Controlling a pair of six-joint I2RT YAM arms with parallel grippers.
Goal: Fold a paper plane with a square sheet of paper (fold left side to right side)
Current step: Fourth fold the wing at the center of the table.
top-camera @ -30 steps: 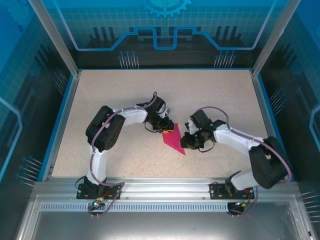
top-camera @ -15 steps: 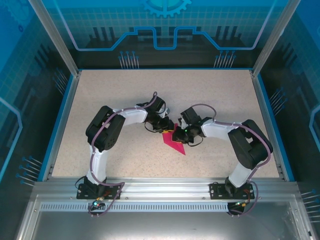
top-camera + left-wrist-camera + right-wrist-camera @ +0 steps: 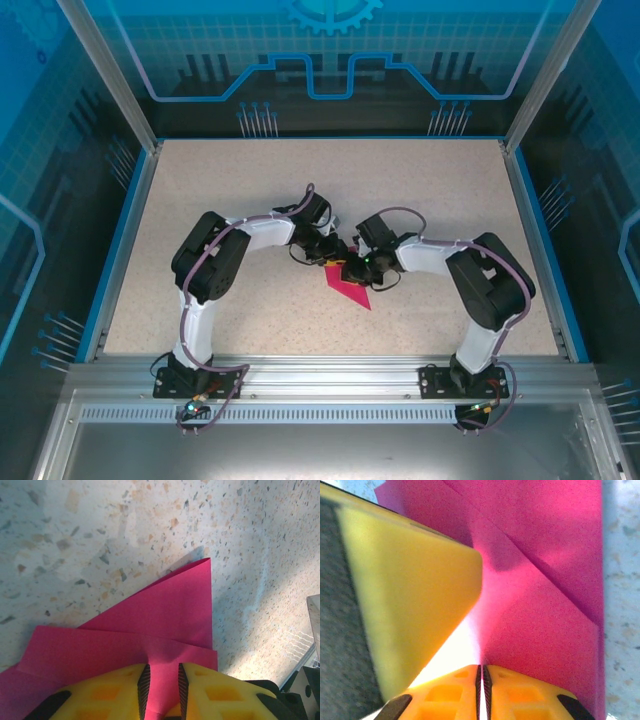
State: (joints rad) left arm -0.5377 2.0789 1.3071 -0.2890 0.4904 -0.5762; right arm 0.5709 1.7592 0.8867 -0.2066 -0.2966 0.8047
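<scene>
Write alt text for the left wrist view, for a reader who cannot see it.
Folded magenta-pink paper lies on a speckled table, its layered flaps narrowing to a point away from the camera. At the bottom edge, the left gripper shows two yellow fingers over the paper, a narrow gap between them.

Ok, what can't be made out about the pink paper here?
Top external: the folded magenta-pink paper sheet is too small for creases; both jaws cover its far end.
Left wrist: the bottom edge and the left jaws cut off its near part; pinching or merely pressing, unclear.
Right wrist: a blurred yellow shape hides its left side.
</scene>
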